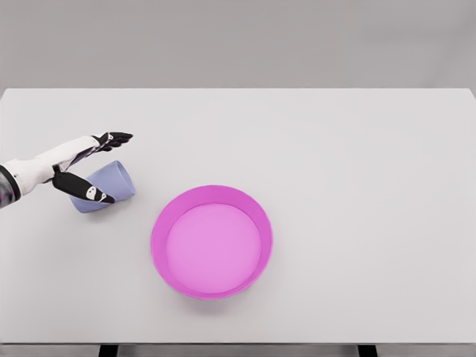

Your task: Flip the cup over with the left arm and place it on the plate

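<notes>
Left hand: comes in over the desk's left edge, fingers spread apart around the cup, the thumb low across its front and the other fingers above it; whether they press on the wall I cannot tell.
Cup: pale blue, tilted or lying on its side near the left edge of the desk, well apart from the plate.
Plate: magenta, deep-rimmed, toward the middle of the front edge, nothing in it.
Handling: looks light, stiff and smooth-walled, so likely to roll or slip under a loose pinch.
Where to hold: my guess is across the side wall at mid-height, thumb opposite fingers, leaving the rim free to set down.
Right arm: not to be seen.
</notes>
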Robot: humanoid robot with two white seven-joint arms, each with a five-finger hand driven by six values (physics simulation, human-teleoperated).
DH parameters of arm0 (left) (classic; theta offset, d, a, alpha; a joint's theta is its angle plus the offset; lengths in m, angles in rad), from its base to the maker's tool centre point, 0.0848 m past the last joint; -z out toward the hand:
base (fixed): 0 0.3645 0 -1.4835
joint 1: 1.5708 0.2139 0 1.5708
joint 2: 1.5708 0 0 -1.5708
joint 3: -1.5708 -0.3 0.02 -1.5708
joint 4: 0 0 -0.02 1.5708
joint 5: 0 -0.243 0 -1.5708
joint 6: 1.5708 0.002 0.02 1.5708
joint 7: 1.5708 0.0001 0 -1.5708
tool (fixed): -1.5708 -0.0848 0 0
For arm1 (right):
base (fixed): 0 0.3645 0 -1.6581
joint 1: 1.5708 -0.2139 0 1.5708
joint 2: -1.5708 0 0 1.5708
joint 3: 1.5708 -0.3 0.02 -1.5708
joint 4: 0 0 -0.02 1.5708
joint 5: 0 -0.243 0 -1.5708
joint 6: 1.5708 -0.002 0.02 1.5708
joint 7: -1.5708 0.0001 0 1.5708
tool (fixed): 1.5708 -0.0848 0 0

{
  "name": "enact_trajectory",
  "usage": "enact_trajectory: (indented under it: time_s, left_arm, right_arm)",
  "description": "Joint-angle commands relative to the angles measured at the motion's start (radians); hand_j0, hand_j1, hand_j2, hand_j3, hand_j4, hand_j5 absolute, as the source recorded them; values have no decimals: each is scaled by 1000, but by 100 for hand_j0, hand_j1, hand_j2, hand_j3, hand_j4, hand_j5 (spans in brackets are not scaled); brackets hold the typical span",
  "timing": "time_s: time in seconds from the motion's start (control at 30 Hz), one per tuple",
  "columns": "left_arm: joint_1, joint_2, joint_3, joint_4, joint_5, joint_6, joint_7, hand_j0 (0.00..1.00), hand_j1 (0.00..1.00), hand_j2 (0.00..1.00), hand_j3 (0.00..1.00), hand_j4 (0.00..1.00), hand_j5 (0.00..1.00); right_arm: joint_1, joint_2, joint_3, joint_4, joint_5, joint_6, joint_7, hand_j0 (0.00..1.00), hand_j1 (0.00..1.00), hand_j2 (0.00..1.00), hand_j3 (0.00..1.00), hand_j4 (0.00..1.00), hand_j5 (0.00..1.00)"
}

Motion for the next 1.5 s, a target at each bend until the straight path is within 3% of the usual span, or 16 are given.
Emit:
enact_trajectory:
  time_s: [0.0,0.23,0.97,1.47]
  left_arm:
    - [0,-2,1,17,-19,0,2,100,100,100,100,100,100]
    - [-2,-15,-6,71,-33,9,-3,100,100,100,100,100,100]
    - [-18,-91,-16,138,-99,35,-6,100,100,100,100,100,100]
    - [-9,-91,-16,137,-99,37,-3,100,100,100,100,100,100]
  right_arm:
    - [0,0,0,0,0,0,0,100,100,100,100,100,100]
    - [0,0,0,0,0,0,0,100,100,100,100,100,100]
    - [0,0,0,0,0,0,0,100,100,100,100,100,100]
    - [0,0,0,0,0,0,0,100,100,100,100,100,100]
